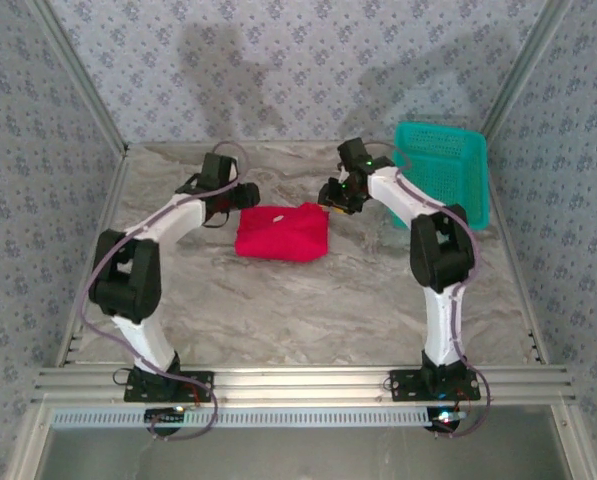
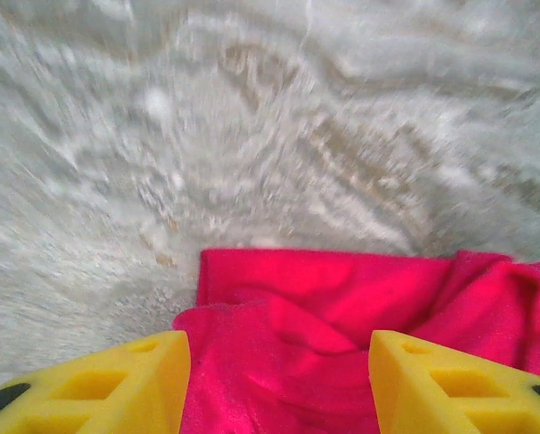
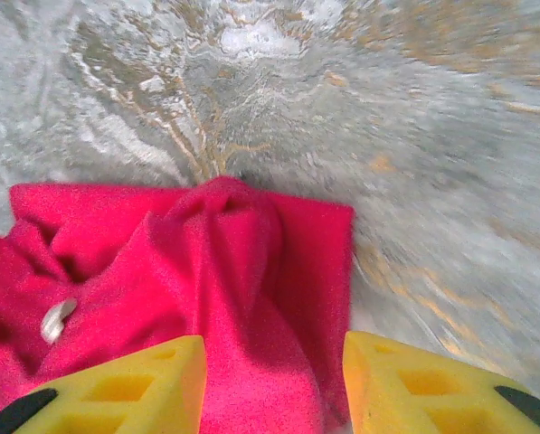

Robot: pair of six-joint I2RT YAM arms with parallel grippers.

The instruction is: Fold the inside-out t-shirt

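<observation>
The red t-shirt [image 1: 281, 232] lies as a compact, roughly square bundle near the middle of the marble-patterned table [image 1: 278, 310], well apart from the teal basket [image 1: 443, 170] at the far right. The 2 arms reach in from either side, so each meets 1 far corner of the bundle. The left claw [image 1: 240, 197] sits at its far left corner and the right claw [image 1: 330, 195] at its far right corner. In the left wrist view, the left claw [image 2: 277, 353] has its 2 yellow fingers [image 2: 125, 389] set moderately wide with red cloth lying loose between them, and nothing looks pinched. The right wrist view shows the same thing: the right claw [image 3: 274, 348] stands parted over a rumpled edge, and the small white tag [image 3: 57, 319] faces up just to the left. That visible tag suits a shirt turned inside out. With both claws parted and the layers stacked, the fold looks close to done. The far edge is puckered where the cloth was gathered, so it may need smoothing.
</observation>
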